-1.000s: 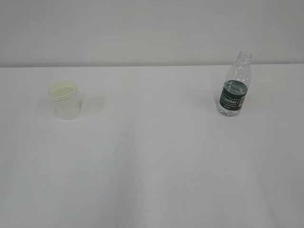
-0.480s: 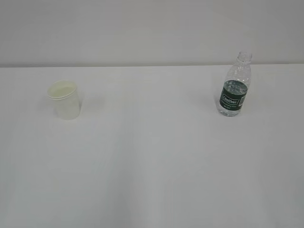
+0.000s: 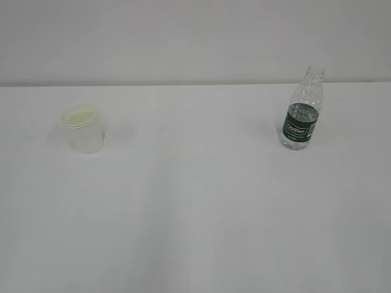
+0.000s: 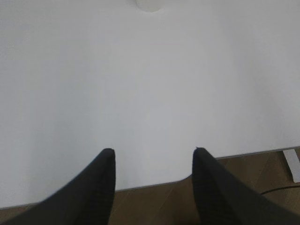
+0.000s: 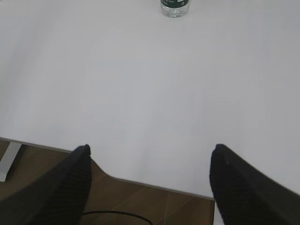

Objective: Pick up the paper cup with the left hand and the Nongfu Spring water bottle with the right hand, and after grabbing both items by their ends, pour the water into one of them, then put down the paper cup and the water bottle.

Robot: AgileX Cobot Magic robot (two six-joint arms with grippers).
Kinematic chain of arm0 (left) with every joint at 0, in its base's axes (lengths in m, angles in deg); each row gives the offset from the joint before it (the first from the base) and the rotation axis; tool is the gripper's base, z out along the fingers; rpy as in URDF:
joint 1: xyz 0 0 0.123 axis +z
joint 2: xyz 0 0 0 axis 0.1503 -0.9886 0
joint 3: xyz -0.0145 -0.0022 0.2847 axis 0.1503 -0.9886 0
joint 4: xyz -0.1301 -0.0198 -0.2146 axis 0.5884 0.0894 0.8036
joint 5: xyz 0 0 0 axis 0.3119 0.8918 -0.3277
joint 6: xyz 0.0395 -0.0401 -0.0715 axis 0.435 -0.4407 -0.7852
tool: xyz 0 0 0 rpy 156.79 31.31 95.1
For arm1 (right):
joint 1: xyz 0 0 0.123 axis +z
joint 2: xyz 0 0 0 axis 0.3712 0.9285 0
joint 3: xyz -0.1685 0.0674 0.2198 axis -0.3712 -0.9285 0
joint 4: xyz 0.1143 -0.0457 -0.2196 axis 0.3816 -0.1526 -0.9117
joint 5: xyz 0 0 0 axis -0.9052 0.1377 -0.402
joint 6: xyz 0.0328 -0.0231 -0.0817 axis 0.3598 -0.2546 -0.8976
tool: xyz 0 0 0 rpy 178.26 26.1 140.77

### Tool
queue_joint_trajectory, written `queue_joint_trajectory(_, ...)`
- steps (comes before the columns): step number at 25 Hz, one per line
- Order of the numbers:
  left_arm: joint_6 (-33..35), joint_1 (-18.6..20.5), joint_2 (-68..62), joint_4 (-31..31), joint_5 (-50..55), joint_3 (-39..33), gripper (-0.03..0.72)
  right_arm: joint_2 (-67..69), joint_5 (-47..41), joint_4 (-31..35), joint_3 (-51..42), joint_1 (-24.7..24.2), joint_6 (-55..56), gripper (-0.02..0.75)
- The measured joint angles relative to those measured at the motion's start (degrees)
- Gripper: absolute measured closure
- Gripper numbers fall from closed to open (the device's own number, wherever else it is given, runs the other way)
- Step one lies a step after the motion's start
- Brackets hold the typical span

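Observation:
The paper cup (image 3: 84,127) stands upright at the left of the white table (image 3: 195,201); only its base (image 4: 148,4) shows at the top edge of the left wrist view. The Nongfu Spring water bottle (image 3: 303,110) stands upright at the right, capless, with water in it up to about the top of its green label; its bottom (image 5: 175,8) shows at the top of the right wrist view. My left gripper (image 4: 153,154) hangs open over the table's near edge, far from the cup. My right gripper (image 5: 150,152) is open wider, far short of the bottle. Neither arm shows in the exterior view.
The table's near edge (image 4: 150,185) runs between both pairs of fingers, with brown floor (image 5: 140,201) below it. A dark cable (image 5: 117,213) lies on the floor. A pale wall (image 3: 195,36) rises behind the table.
The cup and bottle stand where they stood in the earlier exterior frames. No arm has come into that view.

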Motion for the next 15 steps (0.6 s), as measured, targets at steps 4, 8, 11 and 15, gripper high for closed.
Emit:
queue_joint_trajectory(4, 0.0, 0.0, 0.0, 0.12, -0.49, -0.45, 0.319, 0.0, 0.0, 0.0, 0.0, 0.0, 0.0, 0.15)
queue_joint_trajectory(8, 0.0, 0.0, 0.0, 0.12, -0.73, -0.45, 0.319, -0.12, 0.0, 0.0, 0.0, 0.0, 0.0, 0.15)
queue_joint_trajectory(11, 0.0, 0.0, 0.75, 0.12, -0.73, -0.45, 0.319, -1.66, 0.0, -0.2, 0.0, 0.0, 0.0, 0.15)
queue_joint_trajectory(15, 0.0, 0.0, 3.64, 0.23, -0.8, -0.45, 0.319, -5.34, -0.03, -0.33, 0.0, 0.0, 0.0, 0.15)
